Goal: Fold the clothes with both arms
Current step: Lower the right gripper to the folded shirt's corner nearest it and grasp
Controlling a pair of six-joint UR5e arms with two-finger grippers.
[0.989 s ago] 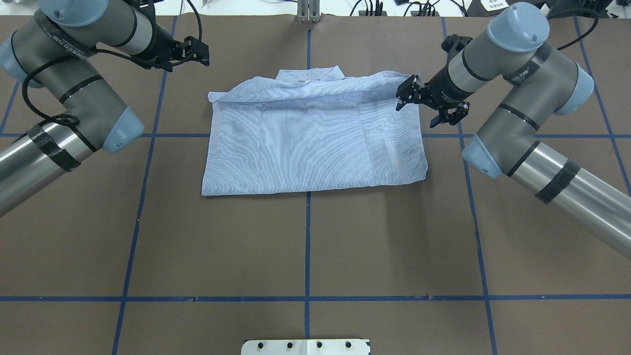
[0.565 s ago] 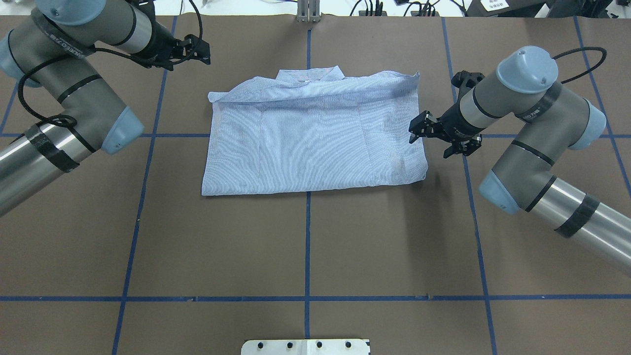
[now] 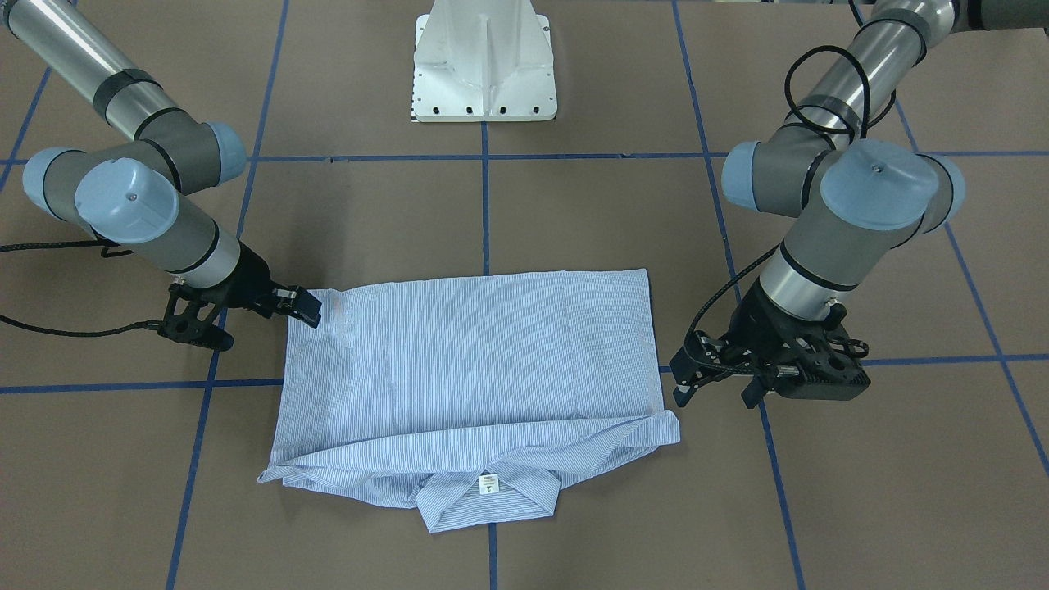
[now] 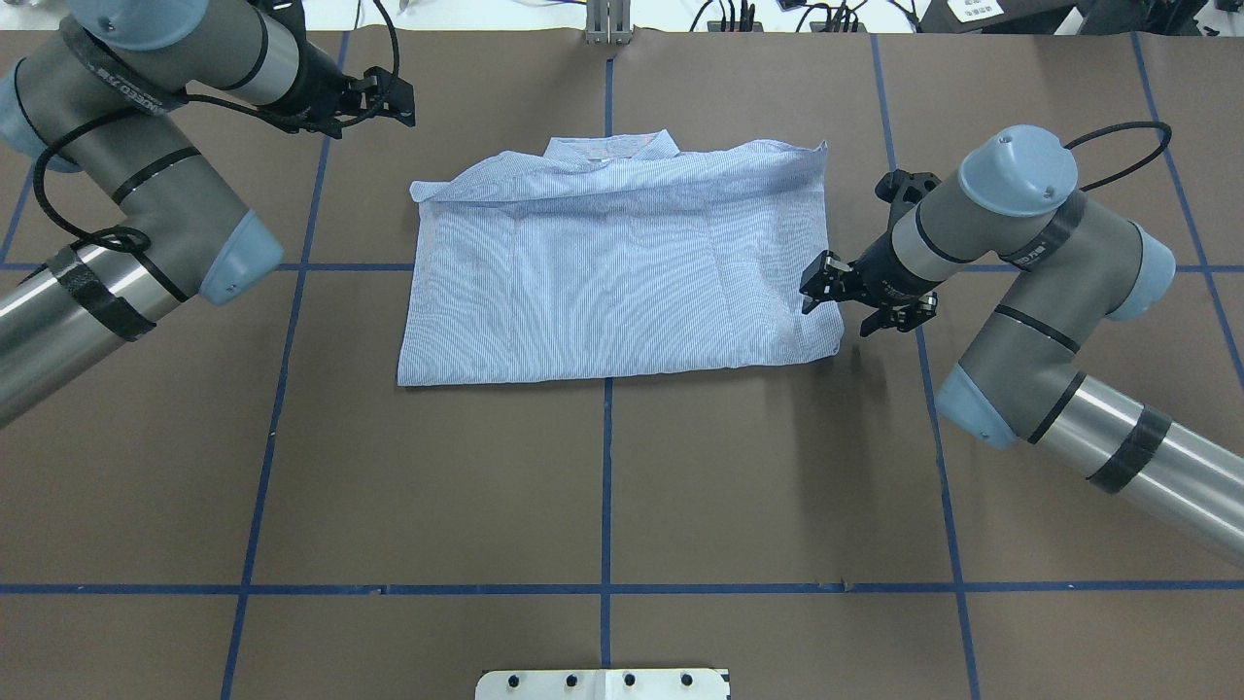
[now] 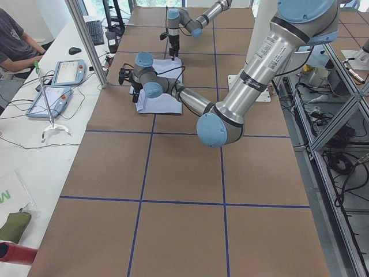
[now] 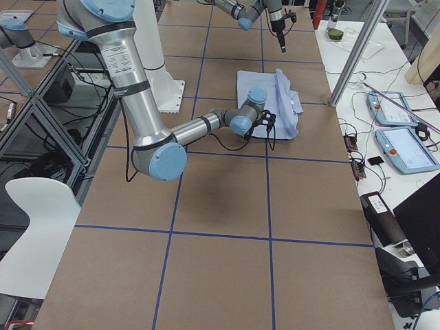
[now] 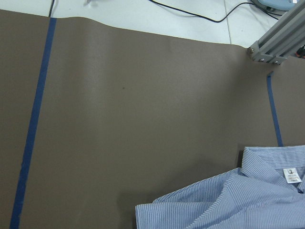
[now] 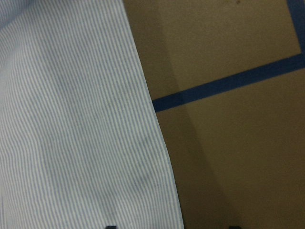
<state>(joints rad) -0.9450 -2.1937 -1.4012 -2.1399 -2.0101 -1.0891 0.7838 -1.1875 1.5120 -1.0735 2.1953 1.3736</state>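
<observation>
The light blue-and-white striped shirt (image 4: 612, 272) lies folded flat, collar (image 4: 610, 148) at the far side, and also shows in the front view (image 3: 475, 360). My right gripper (image 4: 842, 307) is open and low at the shirt's right edge near its near-right corner (image 3: 261, 324). The right wrist view shows that edge (image 8: 157, 143) between the two fingertips. My left gripper (image 4: 397, 101) is open and empty, above the table beyond the shirt's far-left corner (image 3: 715, 392). The left wrist view shows the collar label (image 7: 290, 174).
The brown table cover (image 4: 603, 486) carries blue tape lines. The white pedestal base (image 3: 485, 61) stands at the robot's side. A metal post (image 4: 607, 21), cables and pendants sit at the far edge. An operator (image 5: 14, 43) sits at the side desk.
My right gripper has moved from the shirt's far-right shoulder corner along the right edge toward the near-right corner, and lower. The left arm has barely moved. The shirt lies the same.
</observation>
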